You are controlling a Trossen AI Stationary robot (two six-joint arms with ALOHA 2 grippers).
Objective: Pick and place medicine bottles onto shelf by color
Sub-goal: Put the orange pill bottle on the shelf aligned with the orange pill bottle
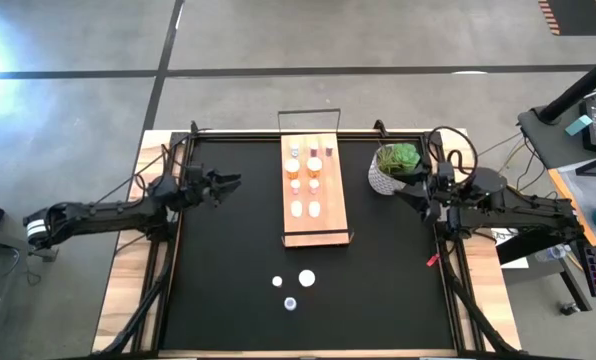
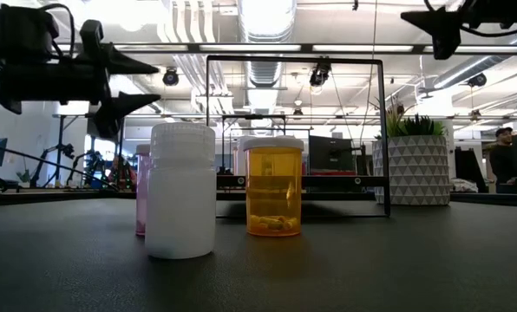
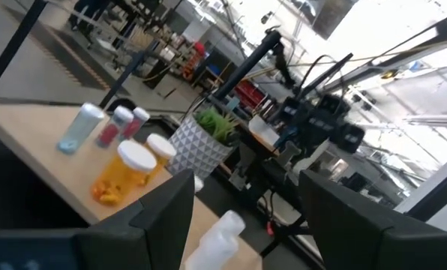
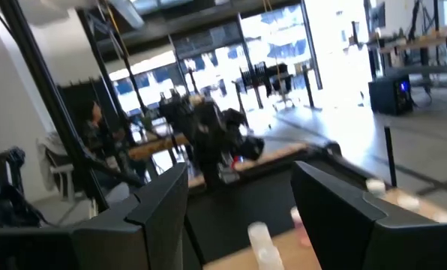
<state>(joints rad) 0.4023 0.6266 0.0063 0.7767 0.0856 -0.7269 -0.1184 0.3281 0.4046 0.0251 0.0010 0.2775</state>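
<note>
Both our left end effector [image 1: 232, 183] and right end effector [image 1: 400, 192] hover spread and empty beside the shelf [image 1: 315, 228]. We should descend squarely over one of the three loose bottles [image 1: 306, 278] on the desk [image 1: 228, 280], gripping below its cap.

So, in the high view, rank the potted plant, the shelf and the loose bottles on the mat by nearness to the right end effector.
1. Potted plant, right beside the right end effector.
2. Shelf, table centre.
3. Loose bottles, on the near mat.

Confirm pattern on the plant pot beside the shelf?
White with a raised geometric triangle pattern on the plant pot; clearest in the low view.
</note>
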